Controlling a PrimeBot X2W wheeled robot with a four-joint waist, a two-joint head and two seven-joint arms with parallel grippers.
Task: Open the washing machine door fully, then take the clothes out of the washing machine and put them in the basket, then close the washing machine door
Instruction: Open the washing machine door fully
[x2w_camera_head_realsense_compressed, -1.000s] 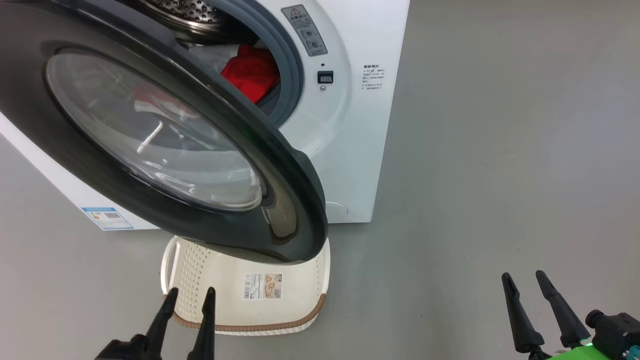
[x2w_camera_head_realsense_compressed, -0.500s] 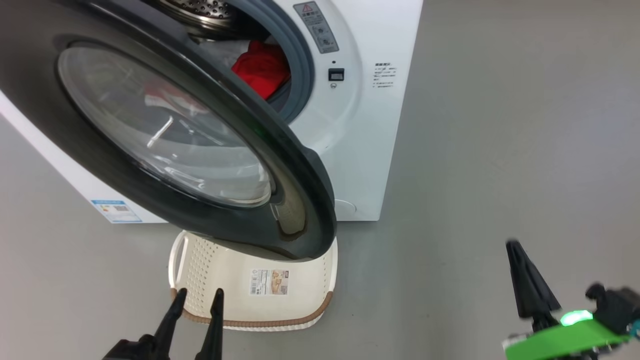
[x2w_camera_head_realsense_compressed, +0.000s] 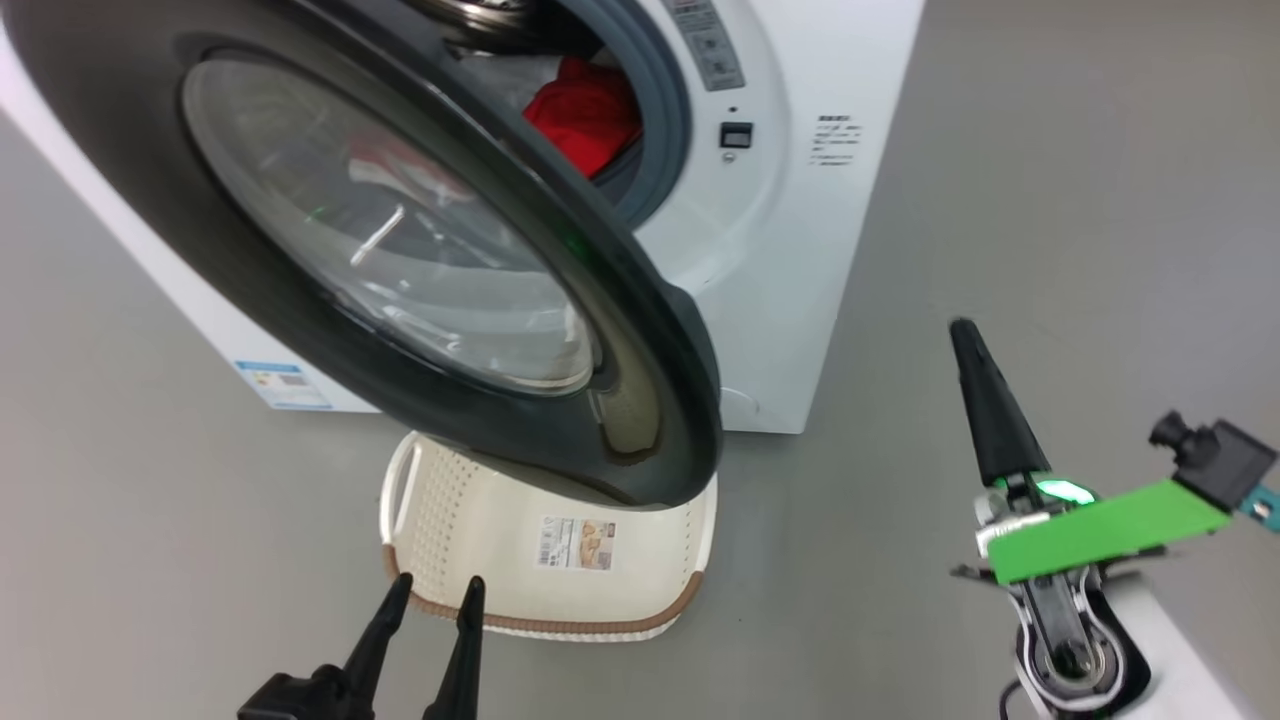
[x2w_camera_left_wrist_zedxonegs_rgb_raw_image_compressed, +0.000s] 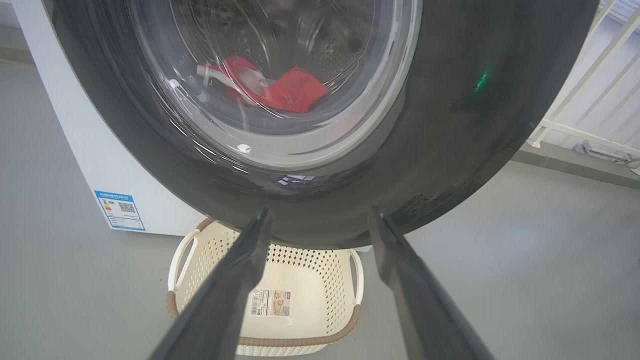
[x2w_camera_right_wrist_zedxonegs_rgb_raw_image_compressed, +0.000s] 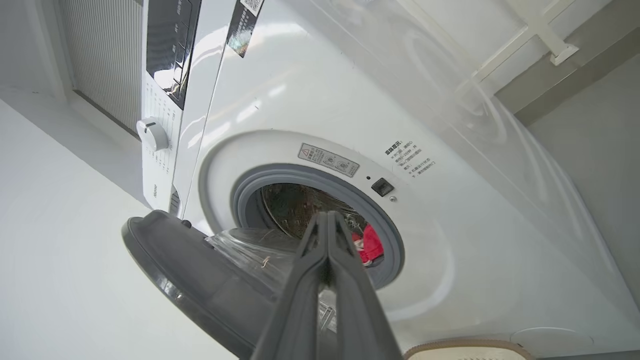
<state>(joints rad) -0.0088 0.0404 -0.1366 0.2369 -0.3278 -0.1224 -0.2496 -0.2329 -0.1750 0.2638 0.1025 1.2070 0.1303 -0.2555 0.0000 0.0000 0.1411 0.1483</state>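
Head view: the door (x2w_camera_head_realsense_compressed: 400, 250) hangs partly open off the washing machine (x2w_camera_head_realsense_compressed: 800, 250) and blocks most of the opening. The basket (x2w_camera_head_realsense_compressed: 560, 625) is on the floor right under the door's lower edge. The door looks heavy, rigid and glossy, so I reckon pinching that slick rim is a bad bet. Pushing behind its free edge on the right should swing it wide. The clothes (x2w_camera_head_realsense_compressed: 585, 115) are red and soft, sitting in the drum, and they'd probably bunch up easily in a pinch. The right gripper (x2w_camera_head_realsense_compressed: 965, 335) is raised with its fingers pressed together on nothing, aimed at the machine and well apart from the door. The left gripper (x2w_camera_head_realsense_compressed: 436, 583) sits low with its jaws spread wide and empty, tips near the basket's front rim.
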